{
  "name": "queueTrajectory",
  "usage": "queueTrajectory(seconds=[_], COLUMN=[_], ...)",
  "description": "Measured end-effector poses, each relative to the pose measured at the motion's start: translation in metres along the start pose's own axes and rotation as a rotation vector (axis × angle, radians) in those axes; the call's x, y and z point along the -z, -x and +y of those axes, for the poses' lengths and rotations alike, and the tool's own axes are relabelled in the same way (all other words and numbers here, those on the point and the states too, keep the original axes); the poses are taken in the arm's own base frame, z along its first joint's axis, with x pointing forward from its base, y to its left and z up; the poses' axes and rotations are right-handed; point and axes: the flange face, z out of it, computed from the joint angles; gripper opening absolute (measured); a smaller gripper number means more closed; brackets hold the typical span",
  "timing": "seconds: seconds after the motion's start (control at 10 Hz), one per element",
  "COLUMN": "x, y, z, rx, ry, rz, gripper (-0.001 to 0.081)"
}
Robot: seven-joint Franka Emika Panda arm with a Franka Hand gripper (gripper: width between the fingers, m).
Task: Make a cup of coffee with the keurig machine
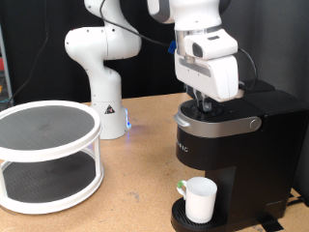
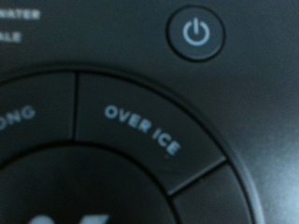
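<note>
The tool (image 1: 202, 101) is seen directly above the top of the keurig machine (image 1: 227, 155), at the right of the exterior view, its fingertips down at or just over the round button panel; whether the fingers are spread or pressed together cannot be told, since they are dark against the dark lid. In the wrist view the panel fills the picture at very close range: a segment marked OVER ICE (image 2: 142, 128) lies under the camera, and the power button (image 2: 195, 35) sits beyond the ring. The cup (image 1: 199, 200) is already stood on the drip tray under the spout, near the bottom of the exterior view, handle to the left. The brewer's handle band appears shut down. The step in hand is judged to be the button press that starts the brew. A short, straight, gentle push on the correct segment would be called for, as neighbouring segments lie close beside it. A white two-tier rack (image 1: 48, 155) stands on the bench (image 1: 145, 184) at the left, well apart.
</note>
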Motion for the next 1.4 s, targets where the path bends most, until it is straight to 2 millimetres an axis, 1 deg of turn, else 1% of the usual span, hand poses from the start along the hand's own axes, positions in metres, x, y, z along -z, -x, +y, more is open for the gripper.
queueTrajectory(seconds=[0.4, 0.6, 1.0, 1.4], x=[0.000, -0.001, -0.003, -0.005], y=[-0.001, -0.002, -0.009, -0.013], z=[0.000, -0.001, 0.006, 0.017], rx=[0.003, 0.014, -0.027, -0.057], ry=[0.004, -0.001, -0.062, -0.195], rz=[0.002, -0.025, -0.118, -0.268], gripper=[0.0004, 0.0004, 0.0004, 0.0004])
